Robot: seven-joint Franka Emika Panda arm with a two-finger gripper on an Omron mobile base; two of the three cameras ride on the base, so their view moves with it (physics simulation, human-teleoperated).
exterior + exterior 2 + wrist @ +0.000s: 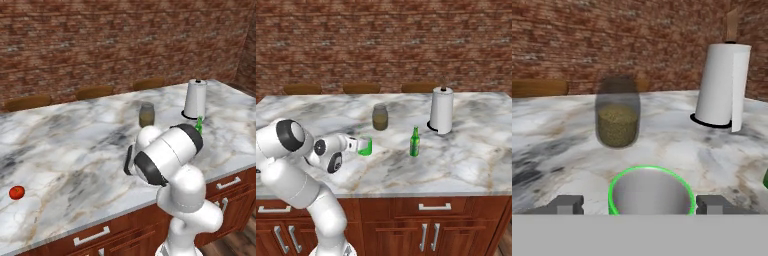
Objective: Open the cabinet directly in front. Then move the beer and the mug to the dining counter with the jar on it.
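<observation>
At lower centre of the hand view, our pincer (640,205) stands released around the mug (650,192) on the bench (557,140); jar (617,119) sits beyond.

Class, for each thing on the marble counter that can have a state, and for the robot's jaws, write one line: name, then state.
mug: upright on the dining counter, between the jaws, mouth open.
beer: upright, standing free.
jar: upright, no lid on, partly filled.
paper-towel roll: upright on its holder.
tomato: resting near the counter's edge.
gripper: jaws open either side of the mug.
</observation>
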